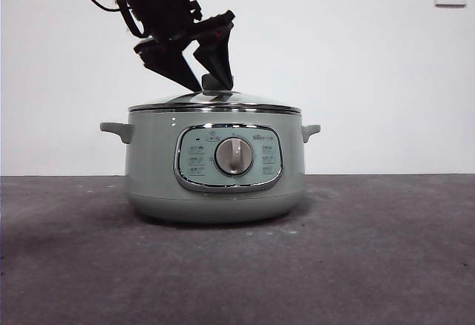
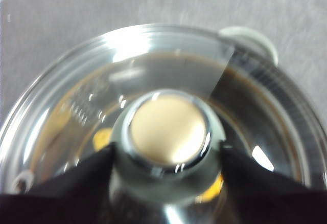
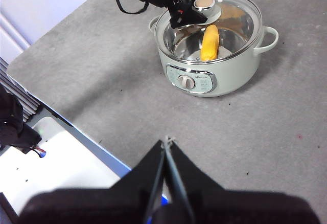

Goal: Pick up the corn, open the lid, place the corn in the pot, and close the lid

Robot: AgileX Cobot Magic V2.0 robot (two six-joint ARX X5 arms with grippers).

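Just then my left gripper (image 1: 210, 80) came down from the upper left of the front view, its two black jaws set on either side of the sage-green knob (image 1: 217, 82) but not grasping it, as the left wrist view showed at the knob's flanks (image 2: 168, 132). The lid (image 1: 215, 102) sat flat on the pot (image 1: 215, 169), which stood at the middle of the frame on the grey table (image 1: 386, 266). In the right wrist view, the corn (image 3: 210, 42) lay inside the pot (image 3: 214, 75), seen through the glass lid (image 3: 230, 14) in the upper middle of the frame. My right gripper (image 3: 166, 143) hung well apart from the pot at the bottom of that frame, its jaws pressed together on nothing.
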